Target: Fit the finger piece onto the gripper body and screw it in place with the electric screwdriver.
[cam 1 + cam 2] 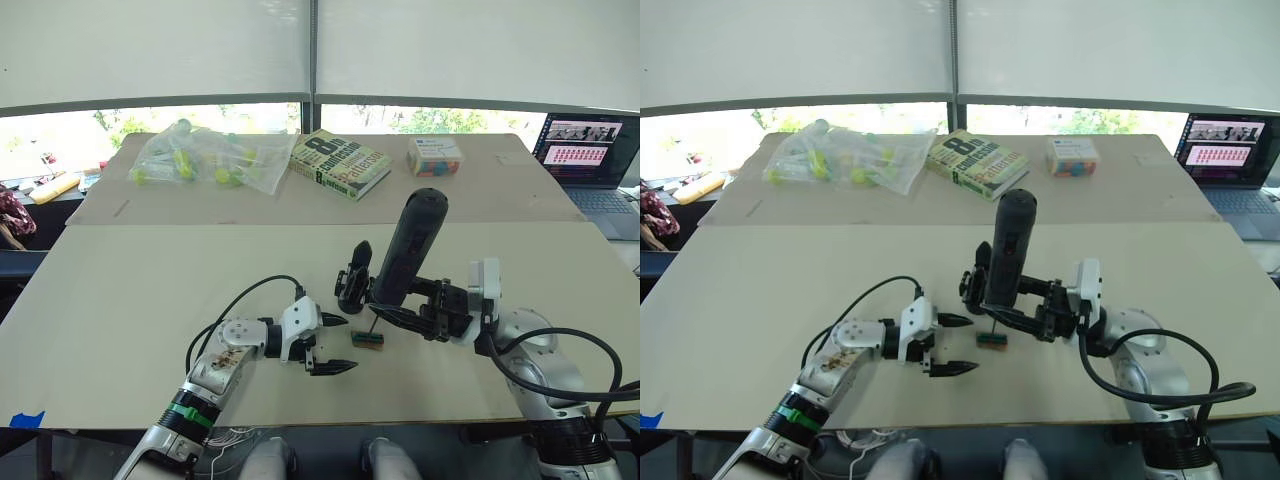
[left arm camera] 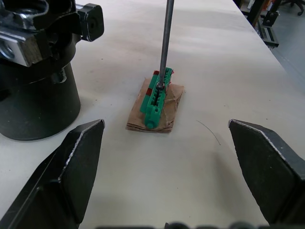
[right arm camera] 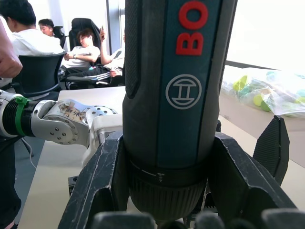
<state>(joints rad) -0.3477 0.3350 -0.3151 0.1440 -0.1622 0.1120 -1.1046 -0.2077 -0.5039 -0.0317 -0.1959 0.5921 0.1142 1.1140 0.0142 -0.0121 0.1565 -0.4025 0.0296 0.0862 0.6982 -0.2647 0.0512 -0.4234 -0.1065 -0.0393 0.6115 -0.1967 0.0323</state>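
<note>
Matte-black cylindrical electric screwdriver (image 1: 410, 247), clamped in the right pincer (image 1: 405, 312), touches its bit to a small green-brown box (image 2: 156, 104) while the left pincer (image 1: 333, 344) gapes apart nearby.

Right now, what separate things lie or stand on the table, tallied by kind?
Electric screwdriver: 1
Gripper body: 1
Green screw holder: 1
Book: 1
Plastic bag of yellow-green things: 1
Small colourful box: 1
Laptop: 1
Total: 7

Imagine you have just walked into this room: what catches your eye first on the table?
The thick matte-black electric screwdriver stands near-upright in the right gripper, its thin metal bit resting on a small green-and-brown box. The chunky black gripper body stands beside it, and the left gripper waits open nearby.
</note>
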